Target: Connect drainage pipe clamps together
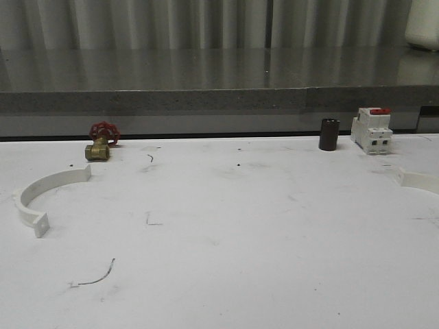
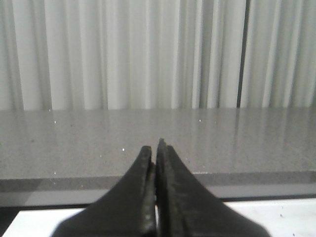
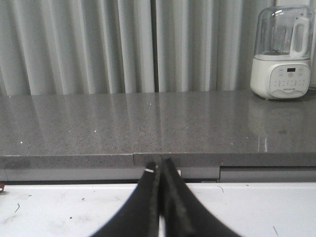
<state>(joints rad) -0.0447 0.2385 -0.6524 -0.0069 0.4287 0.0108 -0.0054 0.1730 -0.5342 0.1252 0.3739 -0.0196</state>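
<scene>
One white half-ring drainage pipe clamp (image 1: 48,192) lies on the white table at the left, its open side facing right. The end of the other clamp (image 1: 420,181) pokes in at the table's right edge, mostly cut off. In the left wrist view my left gripper (image 2: 156,146) is shut with nothing between its dark fingers, raised and facing the grey counter. The right wrist view has my right gripper (image 3: 160,165) shut and empty too, above the white table's far part.
At the back of the table (image 1: 226,233) stand a brass valve with a red wheel (image 1: 101,142), a dark cylinder (image 1: 329,134) and a white breaker with a red switch (image 1: 371,129). Behind runs a grey counter (image 1: 206,82) carrying a white appliance (image 3: 281,52).
</scene>
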